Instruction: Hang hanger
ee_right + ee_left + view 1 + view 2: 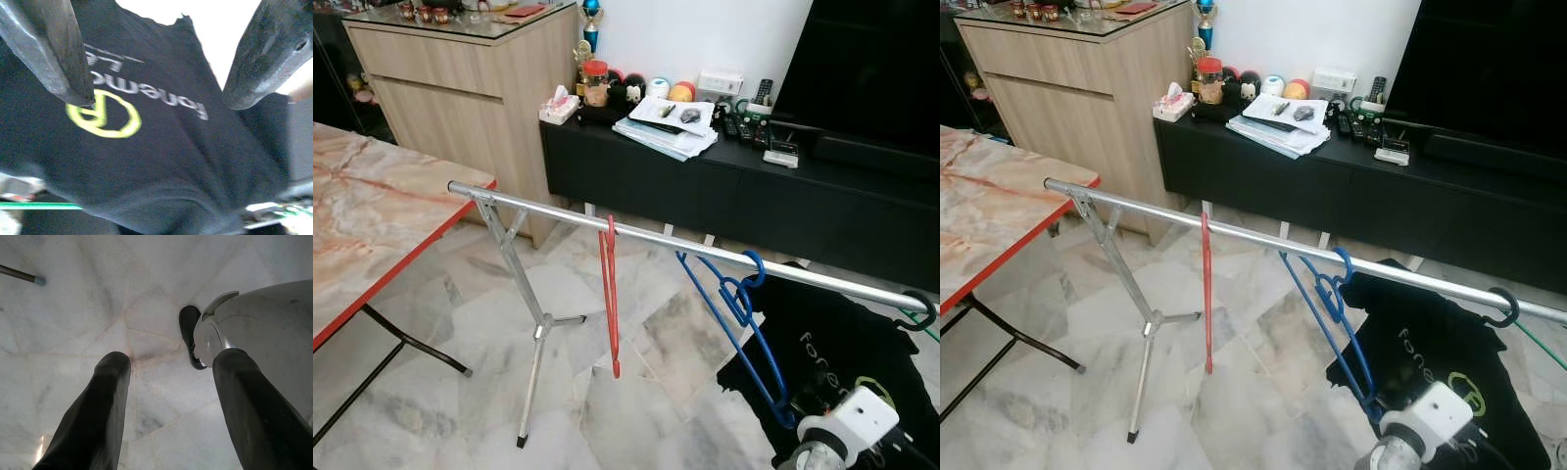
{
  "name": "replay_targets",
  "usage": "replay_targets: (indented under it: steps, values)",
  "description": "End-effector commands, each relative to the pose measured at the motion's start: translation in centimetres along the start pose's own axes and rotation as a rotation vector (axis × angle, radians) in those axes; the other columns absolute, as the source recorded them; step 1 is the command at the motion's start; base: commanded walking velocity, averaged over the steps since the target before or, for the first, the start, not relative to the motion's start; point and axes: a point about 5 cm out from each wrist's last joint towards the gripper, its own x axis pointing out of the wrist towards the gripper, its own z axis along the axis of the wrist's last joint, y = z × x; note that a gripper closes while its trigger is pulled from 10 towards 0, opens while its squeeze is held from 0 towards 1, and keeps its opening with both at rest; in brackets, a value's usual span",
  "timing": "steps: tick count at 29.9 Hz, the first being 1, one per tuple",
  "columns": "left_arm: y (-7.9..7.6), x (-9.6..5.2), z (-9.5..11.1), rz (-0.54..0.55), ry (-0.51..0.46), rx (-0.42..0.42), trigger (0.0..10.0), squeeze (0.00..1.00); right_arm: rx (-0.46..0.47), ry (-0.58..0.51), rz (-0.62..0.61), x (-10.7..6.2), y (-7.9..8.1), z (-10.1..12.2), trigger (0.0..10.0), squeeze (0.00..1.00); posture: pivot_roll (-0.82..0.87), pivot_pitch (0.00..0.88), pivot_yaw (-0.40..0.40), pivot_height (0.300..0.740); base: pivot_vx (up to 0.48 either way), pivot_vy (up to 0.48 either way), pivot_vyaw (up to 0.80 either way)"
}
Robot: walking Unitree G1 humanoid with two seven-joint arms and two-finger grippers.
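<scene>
A silver clothes rail (685, 245) runs across in front of me. On it hang a red hanger (610, 294) and a blue hanger (744, 318). At its right end a black hook (920, 308) carries a black T-shirt (847, 343) with a yellow-green logo (102, 115). A thin green hanger bar (39, 206) shows beside the shirt. My right arm's white wrist (850, 428) sits low in front of the shirt. My right gripper (156, 98) is open, facing the shirt's print, with nothing held. My left gripper (171, 360) hangs open over the marble floor.
A marble-topped table with a red edge (372, 225) stands on the left. The rail's folding leg (533, 352) stands on the floor. Behind the rail are a black TV console (705, 186) with clutter and a wooden cabinet (460, 88). My own foot (188, 335) is below the left gripper.
</scene>
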Motion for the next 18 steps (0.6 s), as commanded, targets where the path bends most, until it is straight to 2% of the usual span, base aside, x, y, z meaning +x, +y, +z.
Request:
replay_targets:
  steps: [1, 2, 4, 7, 10, 12, 16, 18]
  values:
    - [0.0, -0.2, -0.8, -0.004, 0.024, 0.018, 10.0, 0.00, -0.021, 0.020, -0.084, 0.1, -1.5, -0.3, 10.0, 1.00, -0.03, 0.074, -0.032, 0.740, 0.000, 0.000, 0.00]
    - [0.0, -0.2, -0.8, -0.004, 0.023, 0.018, 10.0, 0.00, -0.028, 0.019, -0.112, 0.1, -2.0, -0.3, 10.0, 1.00, -0.03, 0.073, -0.033, 0.740, 0.000, 0.000, 0.00]
    - [0.0, -0.2, -0.8, -0.003, 0.022, 0.017, 10.0, 0.00, -0.028, 0.006, -0.082, 0.2, -1.9, -0.2, 10.0, 1.00, -0.03, 0.073, -0.032, 0.740, 0.000, 0.000, 0.00]
    - [0.0, -0.2, -0.8, -0.003, 0.022, 0.017, 10.0, 0.00, -0.031, -0.037, -0.001, 0.0, -0.9, 0.4, 10.0, 1.00, -0.03, 0.072, -0.032, 0.740, 0.000, 0.000, 0.00]
    - [0.0, -0.2, -0.8, -0.003, 0.021, 0.017, 10.0, 0.00, -0.038, -0.069, 0.030, -0.2, -0.4, 0.8, 10.0, 1.00, -0.03, 0.070, -0.033, 0.740, 0.000, 0.000, 0.00]
    - [-0.1, -0.2, -0.8, -0.003, 0.020, 0.017, 10.0, 0.00, -0.074, -0.122, 0.060, -0.5, -0.2, 1.5, 10.0, 1.00, -0.03, 0.066, -0.035, 0.740, 0.000, 0.000, 0.00]
    - [-0.1, -0.2, -0.8, -0.003, 0.019, 0.017, 10.0, 0.00, -0.092, -0.129, 0.014, -0.4, -1.4, 1.7, 10.0, 1.00, -0.03, 0.062, -0.037, 0.740, 0.000, 0.000, 0.00]
    - [-0.1, -0.2, -0.8, -0.004, 0.018, 0.019, 10.0, 0.00, -0.122, -0.115, -0.034, -0.1, -2.6, 1.7, 10.0, 0.96, -0.04, 0.061, -0.038, 0.740, 0.000, 0.000, 0.00]
